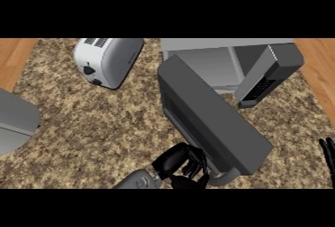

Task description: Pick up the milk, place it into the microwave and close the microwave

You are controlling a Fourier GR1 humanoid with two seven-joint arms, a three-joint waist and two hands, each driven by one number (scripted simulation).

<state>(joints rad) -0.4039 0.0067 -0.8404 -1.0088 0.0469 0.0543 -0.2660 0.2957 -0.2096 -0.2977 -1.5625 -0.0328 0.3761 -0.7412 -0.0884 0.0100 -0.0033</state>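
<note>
Your left hand (182, 165) sits against the outer face of the microwave door (212, 126), near its handle end, fingers bent but clamped on nothing you can make out. The door stands wide off the microwave (226, 62). The milk can't be picked out; whether it's in the cavity is hidden. Closing is what's left. Right hand (328, 153) rests at the right edge, fingers up and straight. Toaster (108, 60) sits well to the left.
</note>
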